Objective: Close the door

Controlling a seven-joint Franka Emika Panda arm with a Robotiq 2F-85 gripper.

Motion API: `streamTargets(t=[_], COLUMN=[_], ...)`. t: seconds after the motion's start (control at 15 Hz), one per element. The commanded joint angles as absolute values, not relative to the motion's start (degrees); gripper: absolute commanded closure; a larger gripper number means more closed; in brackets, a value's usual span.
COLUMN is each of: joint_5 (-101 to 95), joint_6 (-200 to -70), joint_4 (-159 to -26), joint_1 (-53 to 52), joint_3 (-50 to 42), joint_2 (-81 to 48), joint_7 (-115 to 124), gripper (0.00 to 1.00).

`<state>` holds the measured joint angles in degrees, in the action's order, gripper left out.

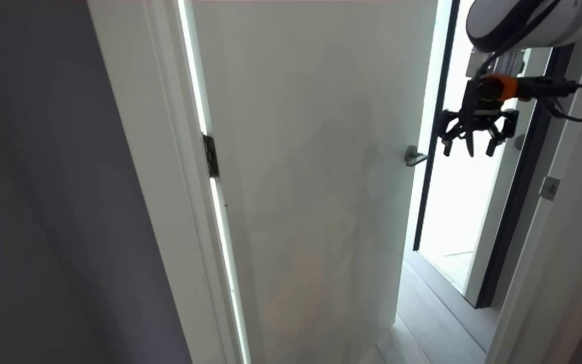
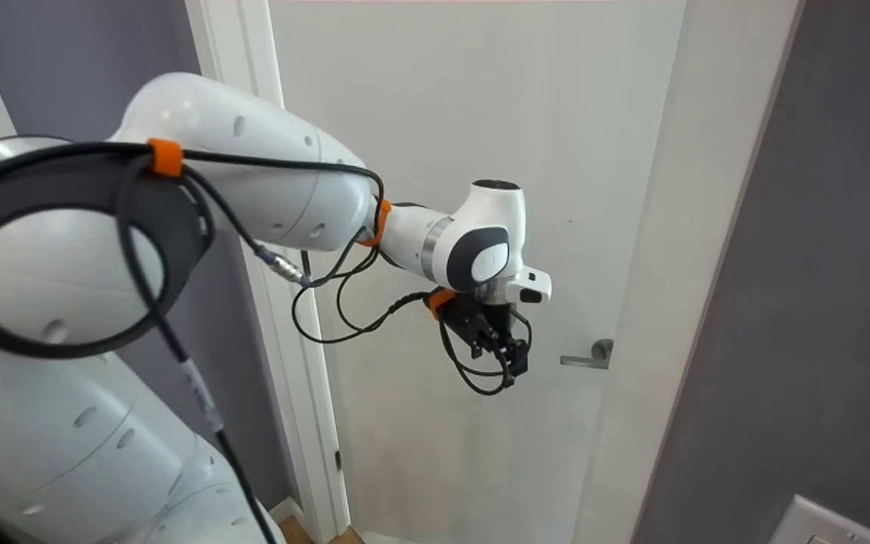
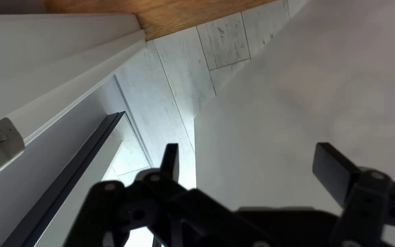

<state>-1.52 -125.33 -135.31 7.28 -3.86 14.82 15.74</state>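
The door is a plain white panel, visible in an exterior view (image 1: 311,177), in the other exterior view (image 2: 465,461) and in the wrist view (image 3: 286,109). It stands partly open, with a gap between its free edge and the frame. Its dark hinge (image 1: 210,155) is at the left and its silver lever handle (image 1: 416,156) at the right; the handle (image 2: 587,362) also shows past the arm. My gripper (image 1: 469,150) has its fingers spread and empty. In the wrist view my gripper (image 3: 247,147) has one finger over the gap and one over the door. Contact cannot be told.
The white frame (image 1: 538,263) carries a metal strike plate (image 1: 549,188), also in the wrist view (image 3: 1,144). A dark-framed glass panel (image 1: 503,237) stands beyond the opening. Grey walls (image 2: 820,264) flank the door. Black cables (image 2: 344,340) hang in loops from the arm.
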Motion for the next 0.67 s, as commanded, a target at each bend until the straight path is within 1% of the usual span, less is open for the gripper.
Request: streamTargets(t=[0.0,0.47,0.53,0.6], joint_5=[-1.64,-0.99,-1.35,-1.29], joint_6=[-131.54,-146.68,-144.52,-145.73], joint_4=[-128.58,-123.27,-126.07,-125.31], joint_1=[7.83,7.09,6.43,6.4], joint_3=[-1.78,-5.67,-5.56,-6.14], joint_2=[4.53,-7.11,-4.34,-5.5], joint_7=[28.29,44.78,40.82,41.97], gripper=[0.0,0.0,0.0,0.0])
